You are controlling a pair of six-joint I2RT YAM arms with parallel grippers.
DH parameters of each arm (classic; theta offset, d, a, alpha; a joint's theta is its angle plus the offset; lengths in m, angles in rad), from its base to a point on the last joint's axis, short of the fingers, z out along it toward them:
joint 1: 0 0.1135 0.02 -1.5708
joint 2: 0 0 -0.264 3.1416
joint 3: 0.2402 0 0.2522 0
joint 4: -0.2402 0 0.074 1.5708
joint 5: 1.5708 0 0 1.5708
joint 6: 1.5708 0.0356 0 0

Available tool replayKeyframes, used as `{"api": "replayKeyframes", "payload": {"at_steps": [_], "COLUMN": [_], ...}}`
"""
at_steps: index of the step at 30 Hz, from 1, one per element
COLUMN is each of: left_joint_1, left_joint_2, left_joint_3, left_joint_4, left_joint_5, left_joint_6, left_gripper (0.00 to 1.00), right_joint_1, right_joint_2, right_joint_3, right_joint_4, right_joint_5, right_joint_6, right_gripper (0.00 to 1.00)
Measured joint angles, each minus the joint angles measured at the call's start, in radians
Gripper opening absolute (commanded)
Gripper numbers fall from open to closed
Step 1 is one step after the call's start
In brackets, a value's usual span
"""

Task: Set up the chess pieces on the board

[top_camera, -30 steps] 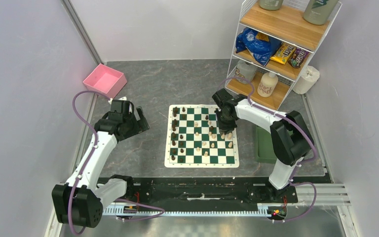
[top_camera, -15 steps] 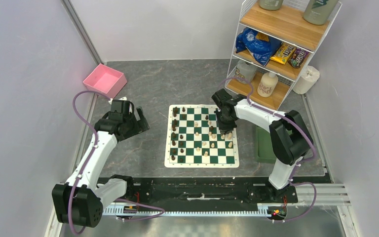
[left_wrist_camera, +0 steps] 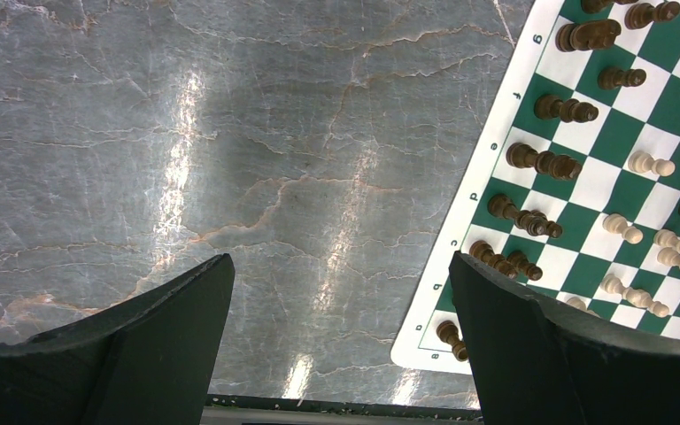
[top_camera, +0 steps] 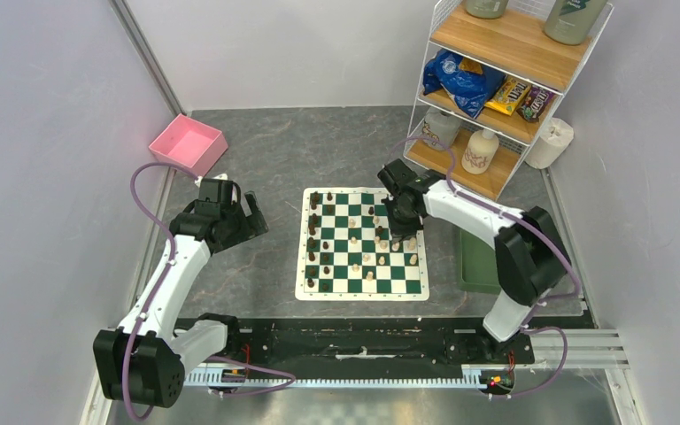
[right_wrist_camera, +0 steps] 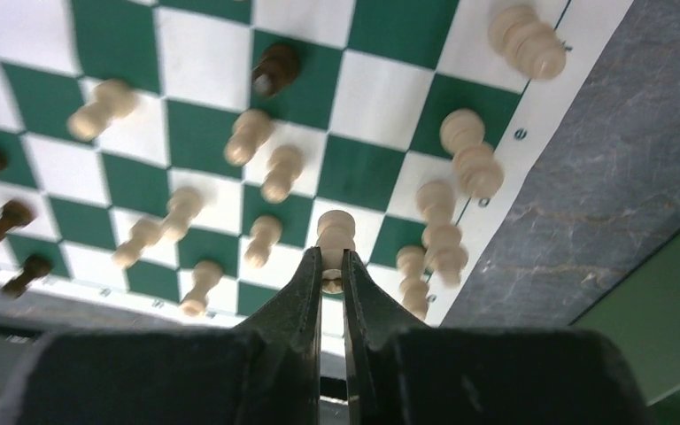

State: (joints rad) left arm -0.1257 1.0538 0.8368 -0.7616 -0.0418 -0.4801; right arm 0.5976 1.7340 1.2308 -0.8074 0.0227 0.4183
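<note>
The green and white board [top_camera: 362, 285] lies in the middle of the table. Dark brown pieces [top_camera: 312, 232] stand mostly along its left side, pale pieces [top_camera: 382, 258] on its right half. My right gripper [top_camera: 397, 232] hangs over the board's right side, shut on the top of a pale piece [right_wrist_camera: 335, 232]. Other pale pieces [right_wrist_camera: 460, 146] stand close around it near the board's right border. My left gripper [top_camera: 250, 221] is open and empty over bare table left of the board; its fingers [left_wrist_camera: 513, 336] frame bare table, with the board off to the right.
A pink bin [top_camera: 188, 144] sits at the back left. A wire shelf rack [top_camera: 496, 88] with snacks and bottles stands at the back right. A plain green tray [top_camera: 476, 261] lies right of the board, under my right arm.
My right gripper has shifted slightly over the board's right side, and the right arm's elbow has swung a little right and down. The left arm has not moved.
</note>
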Motion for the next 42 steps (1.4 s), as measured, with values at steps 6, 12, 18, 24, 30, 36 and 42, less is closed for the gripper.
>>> {"api": "replayKeyframes", "payload": {"at_steps": [6,12,18,24,30,36,42], "left_joint_1": [0.000,0.000,0.000,0.000,0.000,0.000,0.000], "left_joint_2": [0.000,0.000,0.000,0.000,0.000,0.000,0.000], "left_joint_3": [0.000,0.000,0.000,0.000,0.000,0.000,0.000], "left_joint_4": [0.000,0.000,0.000,0.000,0.000,0.000,0.000], "left_joint_5": [0.000,0.001,0.001,0.001,0.001,0.001,0.001], "left_joint_6": [0.000,0.000,0.000,0.000,0.000,0.000,0.000], "left_gripper": [0.99,0.99,0.98,0.99,0.98,0.98,0.99], "right_joint_1": [0.043,0.051,0.051,0.051,0.051,0.053,0.053], "right_joint_2": [-0.201,-0.315,-0.318,-0.307,-0.274,-0.265,-0.265], "right_joint_3": [-0.066,-0.205,-0.294,-0.303,-0.308,-0.308,-0.314], "right_joint_4": [-0.019,-0.045,-0.050,-0.021,0.013,0.022,0.024], "right_joint_5": [-0.017,-0.026,-0.002,0.041,0.062,0.063,0.066], "right_joint_6": [0.051,0.111,0.151,0.171,0.183,0.188,0.188], "right_gripper": [0.09,0.09,0.09,0.09,0.09,0.09,0.09]}}
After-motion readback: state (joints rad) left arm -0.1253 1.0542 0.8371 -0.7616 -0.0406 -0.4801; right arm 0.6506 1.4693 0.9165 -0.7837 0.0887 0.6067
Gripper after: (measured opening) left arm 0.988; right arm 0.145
